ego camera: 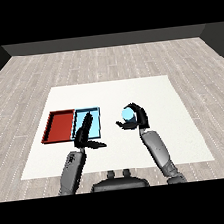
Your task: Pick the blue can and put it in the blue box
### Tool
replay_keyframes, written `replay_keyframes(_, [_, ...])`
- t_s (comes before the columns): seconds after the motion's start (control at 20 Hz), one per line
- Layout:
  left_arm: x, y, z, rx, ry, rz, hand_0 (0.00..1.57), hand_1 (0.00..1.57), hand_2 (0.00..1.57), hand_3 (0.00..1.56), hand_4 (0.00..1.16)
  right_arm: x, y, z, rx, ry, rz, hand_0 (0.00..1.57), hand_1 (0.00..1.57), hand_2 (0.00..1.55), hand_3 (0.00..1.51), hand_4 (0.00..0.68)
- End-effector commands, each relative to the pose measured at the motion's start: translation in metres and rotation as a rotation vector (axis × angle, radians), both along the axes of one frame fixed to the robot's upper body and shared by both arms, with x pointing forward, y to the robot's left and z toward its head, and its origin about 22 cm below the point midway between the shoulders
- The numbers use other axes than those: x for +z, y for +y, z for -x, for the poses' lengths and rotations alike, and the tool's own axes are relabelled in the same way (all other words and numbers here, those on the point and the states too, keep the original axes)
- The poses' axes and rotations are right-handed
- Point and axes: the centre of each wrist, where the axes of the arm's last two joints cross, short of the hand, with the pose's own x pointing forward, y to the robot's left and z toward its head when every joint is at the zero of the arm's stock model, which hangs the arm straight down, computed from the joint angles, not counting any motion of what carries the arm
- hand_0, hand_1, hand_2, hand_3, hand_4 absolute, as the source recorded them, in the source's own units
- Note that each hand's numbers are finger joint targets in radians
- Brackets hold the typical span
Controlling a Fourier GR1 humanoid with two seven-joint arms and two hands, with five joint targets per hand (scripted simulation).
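Observation:
A light blue can (127,114) is held to the right of the trays, and my right hand (137,116) curls round it with fingers over its top and thumb across its near side. The light blue tray (94,115) lies left of the can, with the red tray (59,126) against its left side. My left hand (85,134) reaches over the front part of the blue tray with straight fingers pointing away from me and the thumb sticking out to the right; it holds nothing.
The white table (174,127) stretches wide around the trays, with a grey wooden floor beyond its edges. Both grey forearms come in from the lower corners.

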Motion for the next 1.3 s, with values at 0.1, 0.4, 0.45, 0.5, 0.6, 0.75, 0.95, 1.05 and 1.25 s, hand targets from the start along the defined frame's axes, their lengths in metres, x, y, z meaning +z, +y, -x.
replay_keyframes(0.1, [0.008,-0.023,-0.026,-0.03,0.053,0.006,0.0,0.0,0.0,0.0,0.0,0.017,0.009,-0.006,0.013,-0.026,0.037,1.44,1.44,1.45,1.4,0.611])
replay_keyframes(0.4, [-0.021,-0.043,-0.008,-0.068,0.097,0.017,0.0,0.0,0.0,0.0,0.0,0.008,0.008,-0.001,0.072,-0.008,0.027,1.47,1.47,1.46,1.4,0.614])
replay_keyframes(0.45, [-0.018,-0.045,-0.015,-0.039,0.071,-0.019,0.0,0.0,0.0,0.0,0.0,0.027,0.013,0.0,0.048,-0.02,0.019,1.48,1.48,1.47,1.4,0.619])
replay_keyframes(0.5, [-0.018,-0.047,-0.02,-0.044,0.073,0.0,0.0,0.0,0.0,0.0,0.0,0.035,-0.001,-0.003,0.048,-0.013,0.031,1.49,1.49,1.47,1.4,0.62])
replay_keyframes(0.6, [-0.019,-0.056,-0.022,-0.046,0.09,0.003,0.0,0.0,0.0,0.0,0.0,0.027,0.038,-0.009,0.051,-0.034,0.042,1.49,1.49,1.47,1.4,0.609])
replay_keyframes(0.75, [-0.019,-0.04,-0.024,-0.056,0.096,0.014,0.0,0.0,0.0,0.0,0.0,0.009,0.016,-0.001,0.074,-0.072,0.032,1.49,1.49,1.47,1.4,0.611])
replay_keyframes(0.95, [-0.015,-0.062,-0.021,-0.051,0.135,0.042,0.0,0.0,0.0,0.0,0.0,0.019,0.03,-0.013,0.093,-0.046,0.054,1.49,1.49,1.47,1.4,0.605])
replay_keyframes(1.05, [-0.026,-0.069,0.0,-0.055,0.128,0.027,0.0,0.0,0.0,0.0,0.0,0.025,0.033,0.003,0.092,-0.059,0.023,1.48,1.48,1.47,1.4,0.603])
replay_keyframes(1.25, [-0.018,-0.074,-0.02,-0.047,0.172,0.015,0.0,0.0,0.0,0.0,0.0,0.032,0.037,-0.01,0.109,-0.054,0.004,1.49,1.49,1.46,1.4,0.616])
